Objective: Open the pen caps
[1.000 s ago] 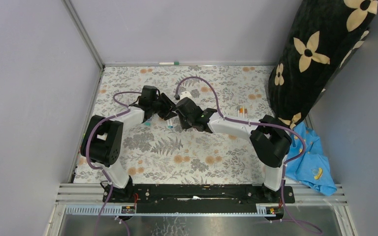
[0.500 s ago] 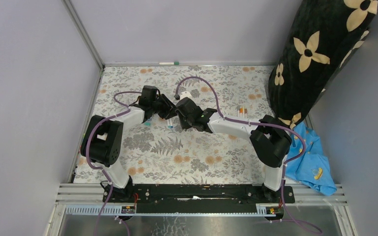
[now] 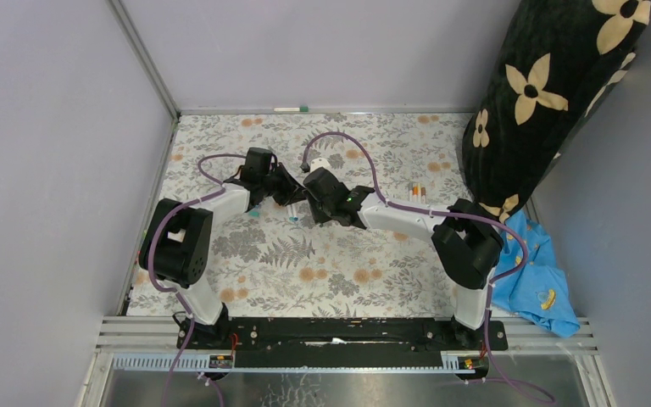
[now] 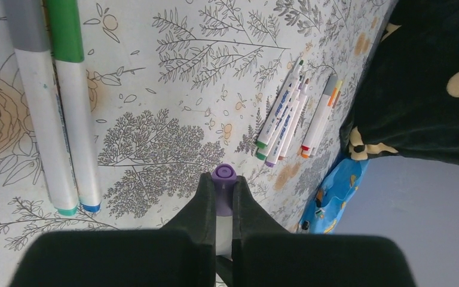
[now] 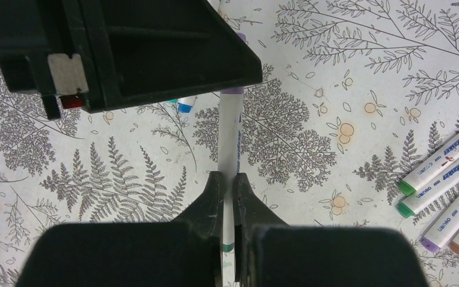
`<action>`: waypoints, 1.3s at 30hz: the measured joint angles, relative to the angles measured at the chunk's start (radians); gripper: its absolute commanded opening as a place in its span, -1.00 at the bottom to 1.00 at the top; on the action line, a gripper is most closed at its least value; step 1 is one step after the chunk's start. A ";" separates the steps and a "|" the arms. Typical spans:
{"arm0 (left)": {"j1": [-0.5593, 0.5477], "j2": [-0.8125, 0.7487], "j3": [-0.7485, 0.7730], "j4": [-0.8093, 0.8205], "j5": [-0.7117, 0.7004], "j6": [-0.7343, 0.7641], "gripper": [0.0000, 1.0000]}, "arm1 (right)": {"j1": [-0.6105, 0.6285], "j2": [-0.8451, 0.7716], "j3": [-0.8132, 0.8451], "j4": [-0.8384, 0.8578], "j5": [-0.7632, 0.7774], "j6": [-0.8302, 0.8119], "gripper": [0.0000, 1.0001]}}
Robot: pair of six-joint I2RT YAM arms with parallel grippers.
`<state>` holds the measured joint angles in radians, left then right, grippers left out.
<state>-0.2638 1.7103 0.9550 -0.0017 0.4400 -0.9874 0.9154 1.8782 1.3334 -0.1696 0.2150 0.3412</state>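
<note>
two grippers meet on one white pen, held in the air over the floral table cover at the upper middle of the top view.

the left gripper has its fingers drawn narrow and pinched on the purple cap at the pen's end. in the left wrist view the cap's round top pokes out just past the dark fingertips, at the lower middle of the frame.

the right gripper is clamped just as tight on the white barrel. a green band on the barrel shows between its fingers at the bottom middle of the right wrist view. from there the barrel runs straight up the frame to the purple cap. the cap sits on the pen's end, under the edge of the left gripper's black body, which fills the upper left.

two more pens lie side by side and touching at the upper left of the left wrist view, one with a grey cap and one with a green cap. a cluster of pens lies on the cover right of centre in that view. near it are the black flowered cushion at the right edge and a blue cloth below the cushion.
</note>
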 measured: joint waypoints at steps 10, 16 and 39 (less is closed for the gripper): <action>-0.005 -0.013 0.004 -0.008 0.006 0.019 -1.00 | 0.000 -0.012 0.009 -0.028 -0.002 -0.003 -0.46; -0.005 -0.036 0.004 -0.014 0.005 0.030 -1.00 | 0.000 -0.013 0.039 -0.027 -0.001 -0.004 -0.42; -0.005 -0.118 0.017 -0.046 0.009 0.011 -1.00 | -0.020 -0.013 0.063 0.011 -0.009 0.003 -0.93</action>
<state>-0.2684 1.5921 0.9718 -0.0475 0.4488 -0.9764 0.8955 1.8652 1.3960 -0.1585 0.2058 0.3443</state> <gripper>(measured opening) 0.070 0.224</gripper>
